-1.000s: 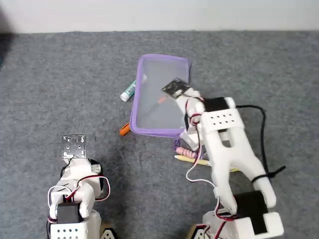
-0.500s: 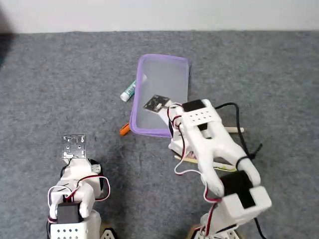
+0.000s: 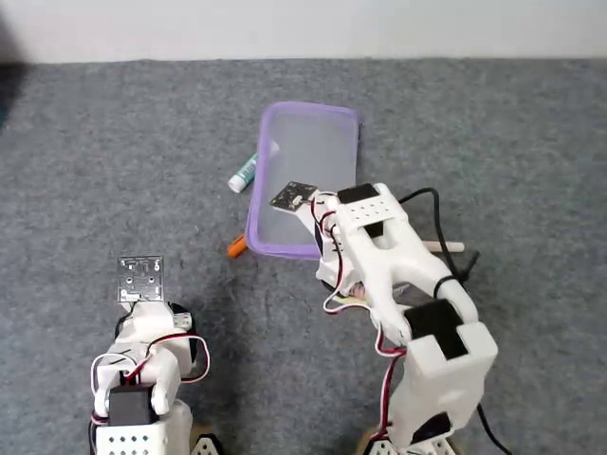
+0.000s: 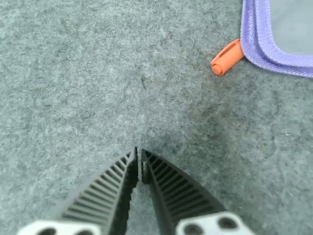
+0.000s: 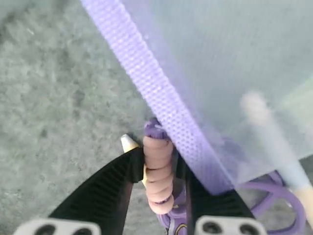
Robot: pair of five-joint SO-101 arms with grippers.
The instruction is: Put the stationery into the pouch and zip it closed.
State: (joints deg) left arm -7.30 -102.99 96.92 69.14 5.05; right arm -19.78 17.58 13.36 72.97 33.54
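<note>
Centre of the high view: purple-edged pouch [image 3: 254,204], flat on the grey mat [image 3: 114,142], long side running up the frame. Right arm [image 3: 408,284] in from the lower right, wrist low over the pouch's bottom edge.

Up close now: right gripper [image 5: 155,152] around a pink ribbed piece [image 5: 157,183], jaws still part open, not yet clamped on it, tips pressed right up against the pouch's purple webbing band. Pale pointed tip [image 5: 128,142] poking out just beside one finger; cannot tell what it belongs to. Purple cord loop [image 5: 274,196] near the band. Blurred pale rod [image 5: 271,139] seen through the pouch's clear wall; inside or underneath, cannot tell.

Plenty lying outside the pouch. White-and-green tube [image 3: 244,173] just off the left edge, upper half. Orange marker [image 3: 237,246] at the lower left corner, one end against or under the rim. Wooden stick [image 3: 446,247] peeking out to the right of the right arm.

Lower left of the high view: left arm [image 3: 142,379], well apart from all of it. Left gripper [image 4: 139,155] with jaws pressed together, nothing between them, hanging over bare mat, marker and pouch corner ahead at a distance.
</note>
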